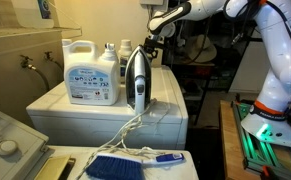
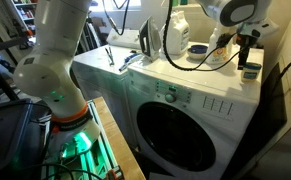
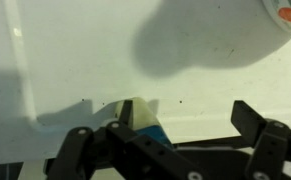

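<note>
In the wrist view the claw [image 3: 170, 148] stands wide open and holds nothing, its fingers [image 3: 77, 150] cut off by the lower edge. Between them a pale object [image 3: 135, 118] sits on the white washing machine [image 3: 85, 60], too blurred to name. In an exterior view the claw hangs just above a small jar [image 2: 250, 70] near the machine's rim. Farther off stand the iron [image 2: 152, 38] and jug [image 2: 178, 32].

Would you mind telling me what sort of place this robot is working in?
Most likely a laundry room or utility corner: there is a front-loading washing machine, with a large detergent jug and an upright iron standing on its top.
</note>
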